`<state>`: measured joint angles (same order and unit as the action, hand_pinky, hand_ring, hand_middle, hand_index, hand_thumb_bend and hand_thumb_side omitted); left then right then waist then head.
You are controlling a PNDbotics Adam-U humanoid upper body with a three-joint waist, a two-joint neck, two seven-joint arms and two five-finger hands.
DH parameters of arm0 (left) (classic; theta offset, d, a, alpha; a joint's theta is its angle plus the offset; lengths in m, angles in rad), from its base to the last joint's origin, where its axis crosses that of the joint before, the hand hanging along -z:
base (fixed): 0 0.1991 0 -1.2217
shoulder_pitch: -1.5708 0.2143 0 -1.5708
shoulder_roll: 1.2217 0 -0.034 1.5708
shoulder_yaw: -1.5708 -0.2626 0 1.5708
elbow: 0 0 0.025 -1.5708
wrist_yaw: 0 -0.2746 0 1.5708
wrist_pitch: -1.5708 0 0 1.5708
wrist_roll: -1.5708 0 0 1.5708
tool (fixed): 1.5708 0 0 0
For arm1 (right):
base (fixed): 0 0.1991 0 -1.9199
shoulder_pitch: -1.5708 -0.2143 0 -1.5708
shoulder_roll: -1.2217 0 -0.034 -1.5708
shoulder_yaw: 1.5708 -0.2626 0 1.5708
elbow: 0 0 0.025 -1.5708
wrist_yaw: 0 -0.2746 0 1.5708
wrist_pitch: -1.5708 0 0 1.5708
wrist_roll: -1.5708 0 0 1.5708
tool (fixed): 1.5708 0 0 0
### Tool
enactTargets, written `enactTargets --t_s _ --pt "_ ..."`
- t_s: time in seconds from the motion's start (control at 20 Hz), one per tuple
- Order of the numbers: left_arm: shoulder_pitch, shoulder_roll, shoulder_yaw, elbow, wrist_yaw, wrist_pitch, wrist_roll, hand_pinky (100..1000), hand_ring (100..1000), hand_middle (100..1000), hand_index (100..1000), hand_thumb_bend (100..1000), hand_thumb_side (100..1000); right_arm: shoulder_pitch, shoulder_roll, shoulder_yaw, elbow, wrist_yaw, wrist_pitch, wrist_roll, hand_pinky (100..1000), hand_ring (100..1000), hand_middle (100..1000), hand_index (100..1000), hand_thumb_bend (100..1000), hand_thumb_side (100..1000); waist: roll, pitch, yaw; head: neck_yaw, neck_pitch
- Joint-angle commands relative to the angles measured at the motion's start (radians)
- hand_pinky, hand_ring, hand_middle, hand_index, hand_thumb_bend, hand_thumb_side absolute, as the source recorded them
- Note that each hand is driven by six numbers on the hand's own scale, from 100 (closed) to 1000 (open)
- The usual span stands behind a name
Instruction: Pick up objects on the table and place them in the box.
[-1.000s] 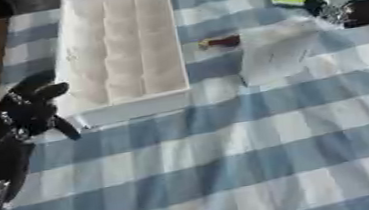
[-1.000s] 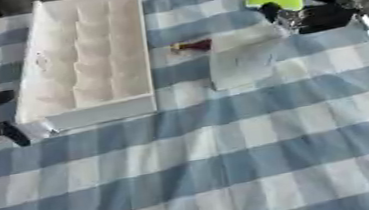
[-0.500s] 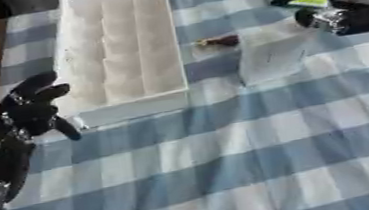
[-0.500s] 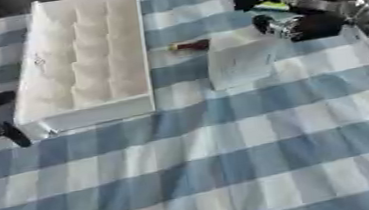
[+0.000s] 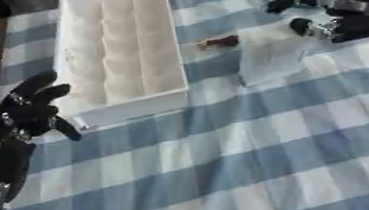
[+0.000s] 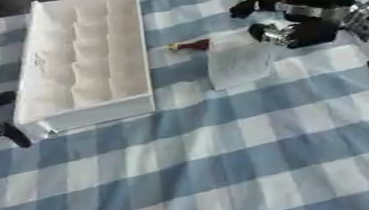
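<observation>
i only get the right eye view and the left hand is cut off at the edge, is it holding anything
Observer: No. The left eye view shows the whole black left hand, fingers spread and holding nothing.
Operator: where is it vs the box
Observer: It is just outside the near left corner of the white plastic compartment box. Its forearm runs down to the lower left corner of that view.

White box [image 5: 120, 49], left hand [image 5: 26, 114] just beside it
</observation>
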<state>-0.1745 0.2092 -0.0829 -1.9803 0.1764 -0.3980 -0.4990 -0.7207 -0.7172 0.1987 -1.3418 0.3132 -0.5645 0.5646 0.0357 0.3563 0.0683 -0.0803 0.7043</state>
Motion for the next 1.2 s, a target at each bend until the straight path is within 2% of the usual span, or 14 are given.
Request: enactTargets --t_s 0.05,0.4,0.85,0.9,1.05,1.1,1.2 --pt "-0.004 0.003 0.001 -0.020 0.006 -0.002 -0.004 532 917 932 789 196 769 -0.006 -0.026 0.004 -0.045 0.010 -0.343 0.342 975 913 908 1000 100 1000 -0.004 -0.018 -0.002 0.000 0.007" --pt "-0.005 0.004 0.001 -0.020 0.008 -0.001 -0.006 533 917 932 789 196 767 0.014 -0.039 0.029 -0.132 0.043 -0.343 0.342 1000 925 918 1000 100 1000 -0.006 -0.020 -0.002 0.002 0.010" --pt "-0.006 0.005 0.000 -0.020 0.010 -0.001 -0.009 532 917 933 789 197 767 0.018 -0.035 0.041 -0.167 0.087 -0.343 0.342 980 911 918 1000 100 1000 -0.008 -0.020 0.000 -0.001 0.010" --pt "-0.006 0.005 0.000 -0.020 0.011 0.000 -0.010 532 918 933 789 197 768 0.016 -0.034 0.043 -0.173 0.094 -0.343 0.342 921 886 918 1000 153 954 -0.008 -0.020 0.002 -0.002 0.010" --pt "-0.007 0.005 -0.001 -0.020 0.011 0.000 -0.011 532 918 933 789 197 768 0.014 -0.030 0.047 -0.192 0.122 -0.343 0.342 878 863 917 1000 166 910 -0.009 -0.020 0.003 -0.004 0.010" --pt "-0.008 0.005 -0.001 -0.020 0.011 0.000 -0.012 532 918 933 789 197 768 0.012 -0.029 0.047 -0.196 0.130 -0.343 0.341 796 804 906 1000 198 787 -0.009 -0.020 0.004 -0.004 0.009" --pt "-0.008 0.004 -0.001 -0.020 0.012 0.000 -0.012 532 918 933 789 197 768 0.009 -0.026 0.047 -0.202 0.150 -0.343 0.329 777 791 902 1000 201 756 -0.009 -0.019 0.005 -0.005 0.009"
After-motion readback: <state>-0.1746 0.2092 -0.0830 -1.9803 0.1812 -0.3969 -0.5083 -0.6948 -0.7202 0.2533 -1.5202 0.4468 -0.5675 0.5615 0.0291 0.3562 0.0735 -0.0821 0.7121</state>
